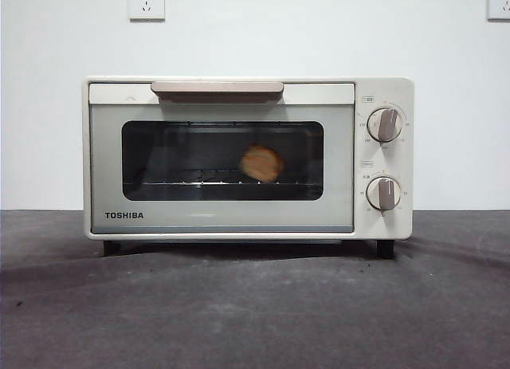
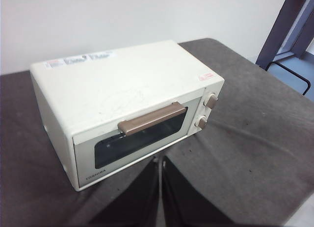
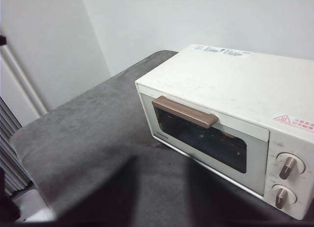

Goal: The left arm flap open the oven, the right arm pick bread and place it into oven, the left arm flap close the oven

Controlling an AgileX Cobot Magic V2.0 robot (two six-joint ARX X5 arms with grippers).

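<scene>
The cream-white TOSHIBA oven [image 1: 223, 219] stands on the dark table with its door shut and the beige handle [image 1: 217, 88] at the top. The golden-brown bread [image 1: 260, 163] lies on the wire rack inside, seen through the dark glass window. No gripper shows in the front view. In the left wrist view my left gripper [image 2: 160, 161] is shut and empty, held back from the oven [image 2: 122, 85], in front of its door. In the right wrist view my right gripper [image 3: 162, 161] is open and empty, well back from the oven [image 3: 235, 89].
Two beige knobs [image 1: 384, 124] sit on the oven's right side. The grey table [image 1: 255, 305] stretches in front of the oven. A white wall stands behind it. The table's edge [image 3: 29, 134] and a dark frame [image 2: 284, 26] show in the wrist views.
</scene>
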